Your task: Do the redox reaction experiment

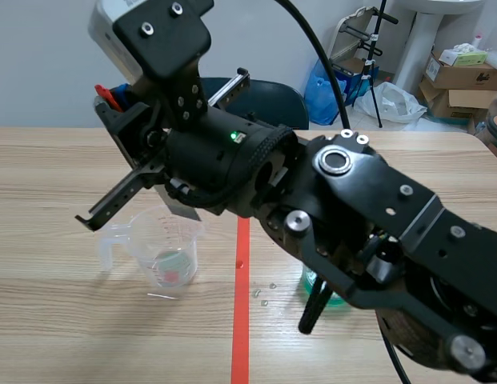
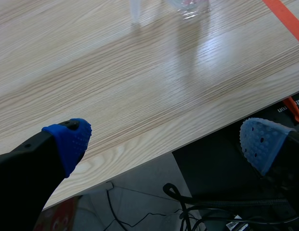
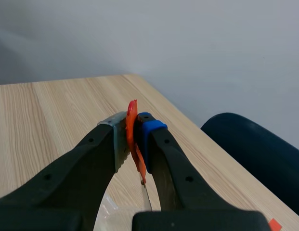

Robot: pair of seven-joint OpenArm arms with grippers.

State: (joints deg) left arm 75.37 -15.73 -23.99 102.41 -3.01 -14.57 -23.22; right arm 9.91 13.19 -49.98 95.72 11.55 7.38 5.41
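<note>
Since the desk (image 1: 48, 168) fills most of the scene view, start there: pale wood, far edge running under the grey wall, a big bare stretch on its left side and an orange-red tape line (image 1: 241, 320) down the middle. The right arm (image 1: 376, 200) is huge, coming in from the right and reaching past the tape, so it hangs right over the clear beaker (image 1: 164, 244). The left jaws are spread wide with nothing between them, blue pads (image 2: 70, 139) hanging at the desk's near edge, bare wood between them and the beaker. The beaker stands upright just left of the tape with a bit of red and green stuff at its bottom. A green-tinted container (image 1: 334, 299) sits right of the tape, mostly hidden behind that arm. The right jaws are clamped on a thin orange-red tool (image 3: 132, 115), pale tip pointing down. A few tiny clear bits (image 1: 264, 294) lie beside the tape.
</note>
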